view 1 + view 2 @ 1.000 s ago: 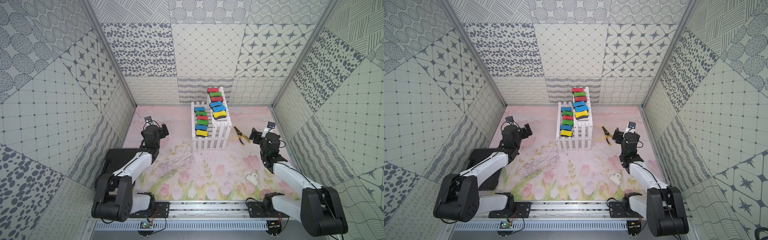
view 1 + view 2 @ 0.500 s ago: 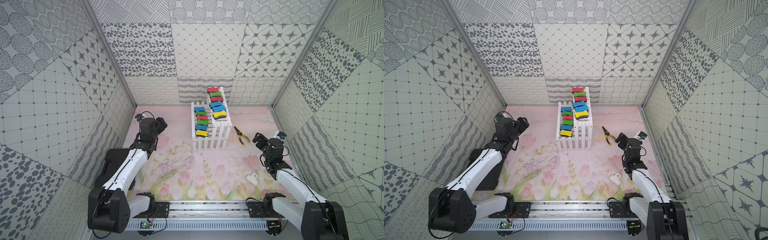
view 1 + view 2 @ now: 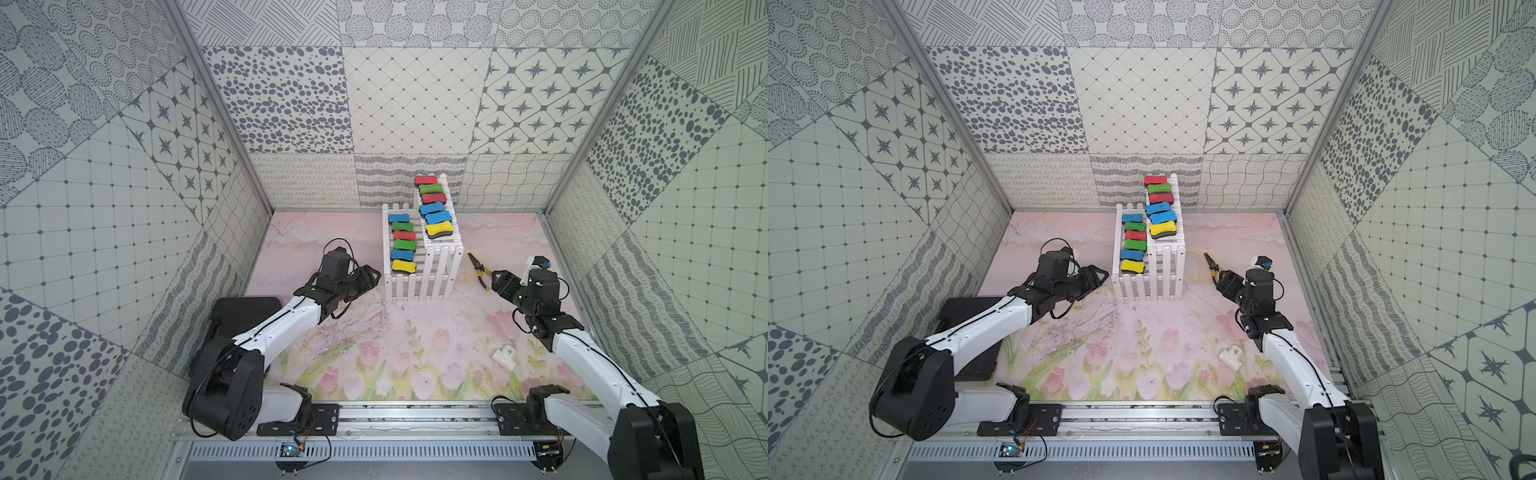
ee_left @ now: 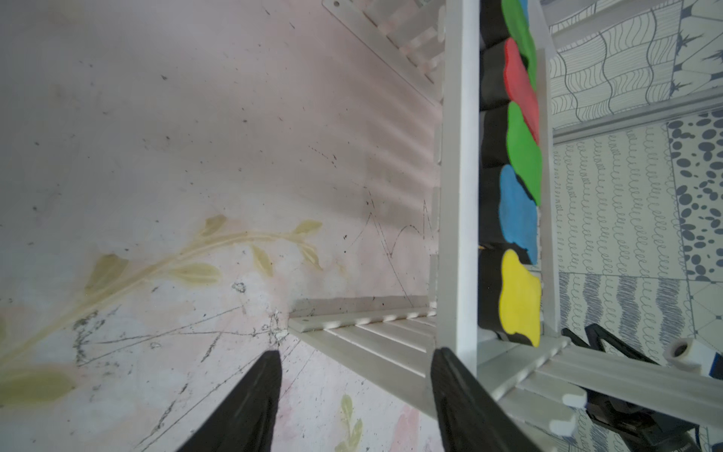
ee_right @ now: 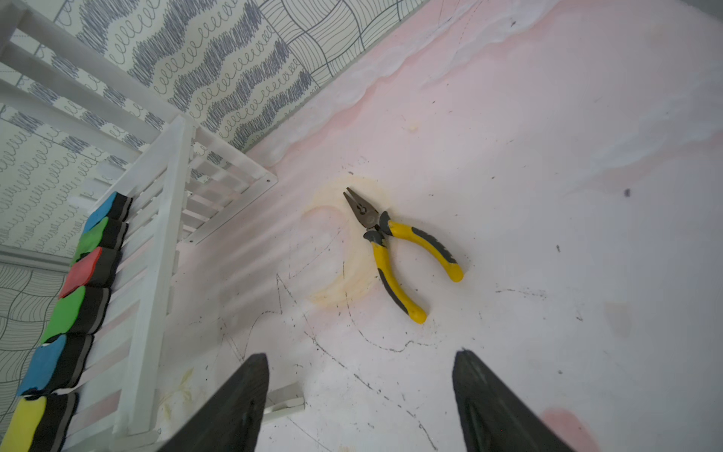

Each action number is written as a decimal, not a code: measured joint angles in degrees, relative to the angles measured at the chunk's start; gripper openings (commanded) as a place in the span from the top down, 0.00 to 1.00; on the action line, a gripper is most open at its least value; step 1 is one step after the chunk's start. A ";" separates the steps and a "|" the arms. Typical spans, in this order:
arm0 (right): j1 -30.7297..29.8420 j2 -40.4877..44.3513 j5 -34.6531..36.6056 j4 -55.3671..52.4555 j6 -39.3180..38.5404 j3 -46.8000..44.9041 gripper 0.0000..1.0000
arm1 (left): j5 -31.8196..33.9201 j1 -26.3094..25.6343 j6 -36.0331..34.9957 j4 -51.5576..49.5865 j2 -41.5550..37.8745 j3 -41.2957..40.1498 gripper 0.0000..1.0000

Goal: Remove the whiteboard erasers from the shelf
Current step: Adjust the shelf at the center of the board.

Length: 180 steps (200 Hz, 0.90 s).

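The white two-tier shelf [image 3: 432,266] [image 3: 1163,274] stands at the back middle of the mat. Several whiteboard erasers lie in a row on each tier, ending in a yellow eraser [image 3: 404,266] on the lower tier and another yellow eraser [image 3: 439,229] on the upper one. My left gripper [image 3: 372,276] [image 4: 357,352] is open and empty, just off the shelf's [image 4: 457,195] front left corner, level with the lower tier's yellow eraser [image 4: 518,301]. My right gripper [image 3: 496,279] [image 5: 362,354] is open and empty to the right of the shelf [image 5: 156,274], pointing toward it.
Yellow-handled pliers [image 3: 478,270] [image 5: 395,250] lie on the mat between the shelf and my right gripper. A black case [image 3: 241,311] sits at the left edge under the left arm. A small white part [image 3: 505,356] lies front right. Patterned walls close in three sides.
My left arm has swung right and forward, bringing its gripper up to the shelf's front left corner. The right wrist has shifted and turned, its gripper staying beside the pliers.
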<state>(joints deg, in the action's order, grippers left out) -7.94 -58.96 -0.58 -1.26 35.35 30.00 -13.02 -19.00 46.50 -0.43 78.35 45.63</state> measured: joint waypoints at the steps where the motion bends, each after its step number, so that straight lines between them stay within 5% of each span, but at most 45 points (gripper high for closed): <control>1: -0.09 0.00 0.04 -0.02 0.00 0.00 0.22 | -0.09 -0.04 0.02 0.02 0.02 0.00 0.34; 93: -7.39 -0.07 4.68 -0.74 0.94 0.00 0.26 | 0.37 -1.29 0.33 1.57 -8.17 -1.79 0.36; 180: -10.64 -1.09 6.29 -0.94 2.80 0.00 0.28 | 0.94 -4.72 0.17 4.15 -2.25 0.48 0.44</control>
<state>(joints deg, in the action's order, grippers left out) -18.59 -60.05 5.72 -2.20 38.15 30.00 -12.08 -23.73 46.68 3.73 76.09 46.11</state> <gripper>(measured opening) 0.730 0.574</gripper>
